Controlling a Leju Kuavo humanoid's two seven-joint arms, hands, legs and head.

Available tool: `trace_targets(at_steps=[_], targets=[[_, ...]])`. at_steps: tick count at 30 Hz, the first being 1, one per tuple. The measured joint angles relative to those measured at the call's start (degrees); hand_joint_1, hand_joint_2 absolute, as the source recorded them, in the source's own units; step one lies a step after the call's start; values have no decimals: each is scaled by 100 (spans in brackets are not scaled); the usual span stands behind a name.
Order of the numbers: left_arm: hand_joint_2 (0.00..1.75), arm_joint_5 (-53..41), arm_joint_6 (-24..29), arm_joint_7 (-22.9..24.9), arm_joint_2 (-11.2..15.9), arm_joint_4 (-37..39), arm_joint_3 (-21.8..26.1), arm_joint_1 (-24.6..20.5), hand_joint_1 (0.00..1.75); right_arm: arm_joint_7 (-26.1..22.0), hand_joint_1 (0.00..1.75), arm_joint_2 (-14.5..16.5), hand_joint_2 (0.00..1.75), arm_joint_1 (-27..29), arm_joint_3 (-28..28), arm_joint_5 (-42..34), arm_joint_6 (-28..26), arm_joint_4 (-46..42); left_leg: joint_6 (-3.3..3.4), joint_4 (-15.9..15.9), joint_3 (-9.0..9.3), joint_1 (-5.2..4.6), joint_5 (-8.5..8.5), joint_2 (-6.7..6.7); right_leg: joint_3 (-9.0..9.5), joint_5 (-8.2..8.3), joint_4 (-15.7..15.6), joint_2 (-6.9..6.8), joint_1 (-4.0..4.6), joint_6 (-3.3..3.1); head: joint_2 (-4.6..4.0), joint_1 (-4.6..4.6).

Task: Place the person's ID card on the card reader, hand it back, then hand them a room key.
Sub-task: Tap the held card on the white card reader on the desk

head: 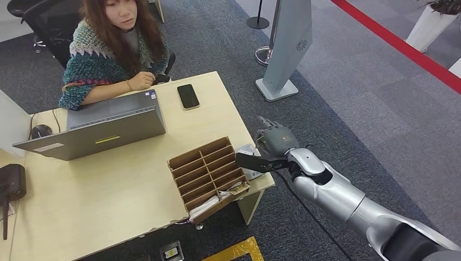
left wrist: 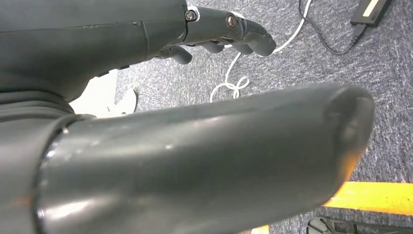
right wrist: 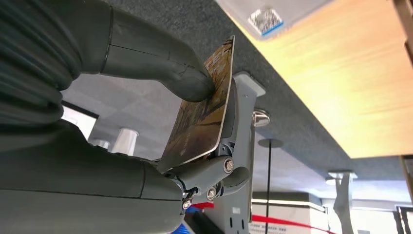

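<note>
Now, card (right wrist: pixel 202 114): being pinched between thumb and fingers of the right hand (head: pixel 274 142), standing edge-on, patterned face toward the thumb.
Right hand: hovering just off the desk (head: pixel 125 185) corner, beside the box (head: pixel 209 174), with the reader (right wrist: pixel 265 19) near.
Left hand (left wrist: pixel 219 31): hanging over carpet, fingers curling loosely, holding nothing.
Person (head: pixel 111 49): sitting behind the laptop (head: pixel 98 130).

On the counter (head: pixel 125 185): one laptop (head: pixel 98 130), one phone (head: pixel 188 95) beside it, one mouse (head: pixel 40 130), one cardboard organizer (head: pixel 207 176). One person (head: pixel 114 49) sits behind the laptop.
</note>
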Motion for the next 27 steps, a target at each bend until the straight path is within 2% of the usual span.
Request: trace_targets(at_steps=[9,27], targets=[[0,-109,-75,10,5,1,1,-2,0,-58,175,124,175,94,149,-31,195,102,0,0,-1,0,0,0,0,0,0,0,0,0,-1,-1],[0,-217,-126,36,20,2,1,-8,0,-320,175,404,175,32,410,-224,132,473,0,0,-1,0,0,0,1,0,1,-1,0,0,-1,-1]])
